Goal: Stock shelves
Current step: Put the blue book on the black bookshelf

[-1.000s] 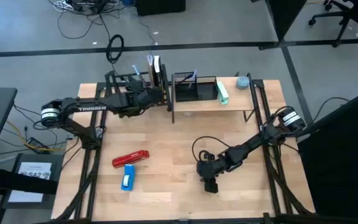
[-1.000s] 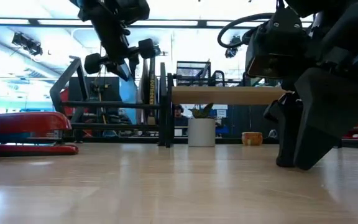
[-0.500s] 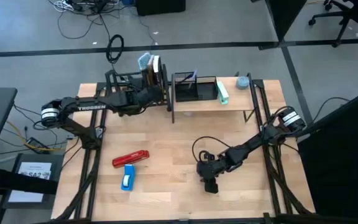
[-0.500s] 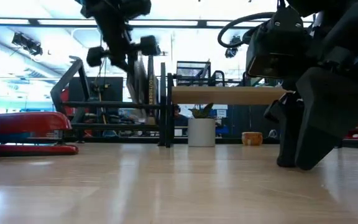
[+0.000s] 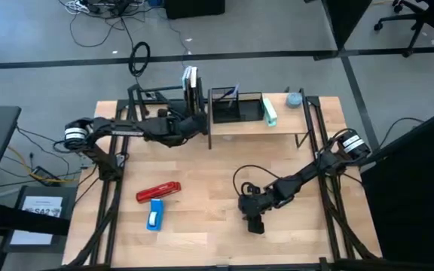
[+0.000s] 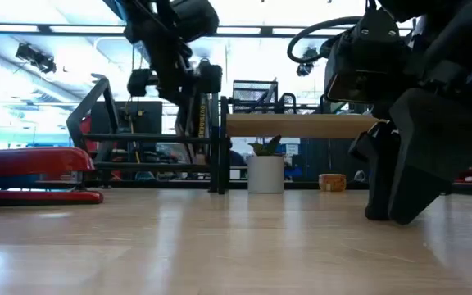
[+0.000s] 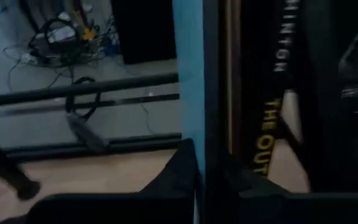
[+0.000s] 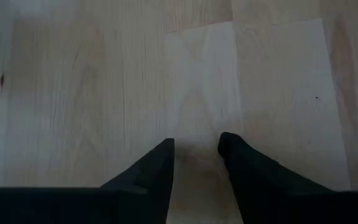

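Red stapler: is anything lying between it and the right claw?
Nothing visible: only bare table lies between the red stapler and the right claw. The blue box sits beside the stapler, off that line. The left claw is at the black rack.

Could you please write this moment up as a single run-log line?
left gripper: at black rack, shut on blue book | right gripper: slightly open, empty, on table

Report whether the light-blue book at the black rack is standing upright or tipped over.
Upright. The light-blue book stands on edge in the black rack beside other books; the left gripper is at it.
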Tool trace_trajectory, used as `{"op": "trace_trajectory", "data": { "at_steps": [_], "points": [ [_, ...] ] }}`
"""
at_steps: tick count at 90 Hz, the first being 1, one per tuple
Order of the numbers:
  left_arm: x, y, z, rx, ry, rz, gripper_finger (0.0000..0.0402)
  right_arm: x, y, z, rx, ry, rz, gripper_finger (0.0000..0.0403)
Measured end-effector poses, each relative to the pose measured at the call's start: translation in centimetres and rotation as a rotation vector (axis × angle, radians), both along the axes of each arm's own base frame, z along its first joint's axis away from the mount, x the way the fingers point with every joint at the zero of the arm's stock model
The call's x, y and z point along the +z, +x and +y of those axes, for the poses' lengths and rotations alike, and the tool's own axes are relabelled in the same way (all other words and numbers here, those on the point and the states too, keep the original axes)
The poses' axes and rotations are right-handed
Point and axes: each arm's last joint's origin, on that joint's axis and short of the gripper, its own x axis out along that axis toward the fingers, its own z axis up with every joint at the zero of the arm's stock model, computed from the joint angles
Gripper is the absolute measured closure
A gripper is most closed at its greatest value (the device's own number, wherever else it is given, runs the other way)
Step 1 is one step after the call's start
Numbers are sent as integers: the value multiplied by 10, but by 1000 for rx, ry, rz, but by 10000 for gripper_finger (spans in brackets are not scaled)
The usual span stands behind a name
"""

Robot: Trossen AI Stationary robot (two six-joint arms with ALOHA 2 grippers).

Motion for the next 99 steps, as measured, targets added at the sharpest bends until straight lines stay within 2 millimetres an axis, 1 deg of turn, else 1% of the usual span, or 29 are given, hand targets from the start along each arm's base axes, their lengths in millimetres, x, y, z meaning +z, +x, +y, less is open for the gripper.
{"op": "trace_trajectory", "data": {
  "at_steps": [13, 34, 59, 73, 84, 99],
  "points": [
    [3, 7, -1, -43, 40, 23, 398, 0, 0, 0, 0, 0, 0, 282],
    [3, 6, -1, -51, 37, 36, 382, 0, 0, 0, 0, 1, -2, 282],
    [-6, 11, 0, -49, 31, 67, 379, 0, 0, 2, 5, 3, -5, 282],
    [-7, 11, 0, -56, 21, 61, 375, 1, 0, 2, 6, 5, -8, 282],
    [-6, 11, 0, -65, 16, 61, 356, 1, 0, 2, 6, 5, -9, 282],
    [-6, 12, 0, -79, 11, 68, 308, 1, 0, 2, 6, 5, -9, 282]
  ]
}}
